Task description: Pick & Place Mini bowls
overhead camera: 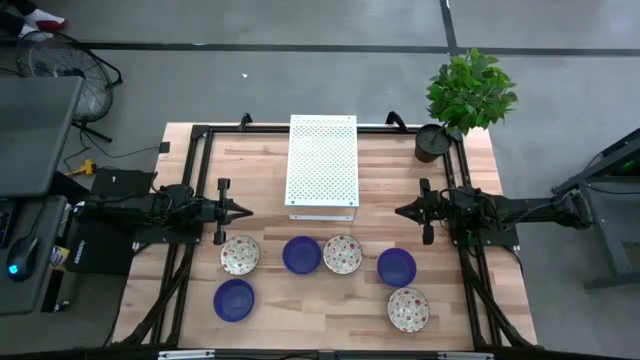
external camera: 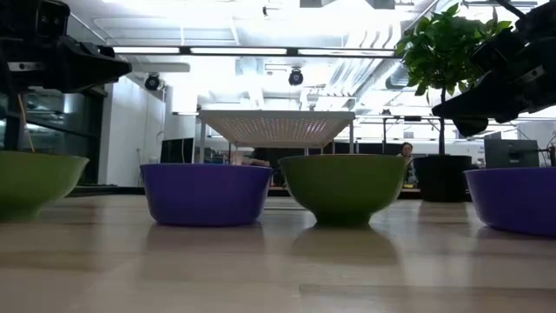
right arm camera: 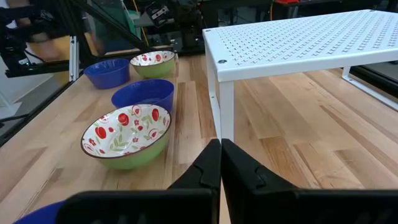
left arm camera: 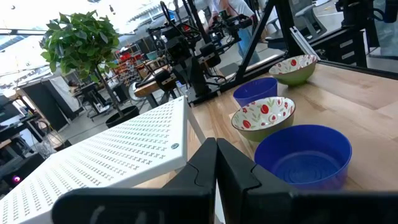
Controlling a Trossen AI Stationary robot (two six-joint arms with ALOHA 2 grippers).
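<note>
Six mini bowls stand upright on their bases on the wooden table. In the high view the near row holds a floral bowl (overhead camera: 240,254), a blue bowl (overhead camera: 301,254), a floral bowl (overhead camera: 342,254) and a blue bowl (overhead camera: 396,267). Nearer still are a blue bowl (overhead camera: 234,299) and a floral bowl (overhead camera: 408,308). The floral bowls are green outside (external camera: 343,187). My left gripper (overhead camera: 240,210) (left arm camera: 216,148) hovers shut, left of the rack. My right gripper (overhead camera: 403,211) (right arm camera: 220,147) hovers shut, right of it. Both are above the table and touch nothing.
A white perforated rack (overhead camera: 322,165) stands on legs at the table's middle, toward the far edge, between the two grippers. A dark plant pot (overhead camera: 432,142) with a leafy plant sits at the far right corner. Black frame rails (overhead camera: 190,160) run along the table's sides.
</note>
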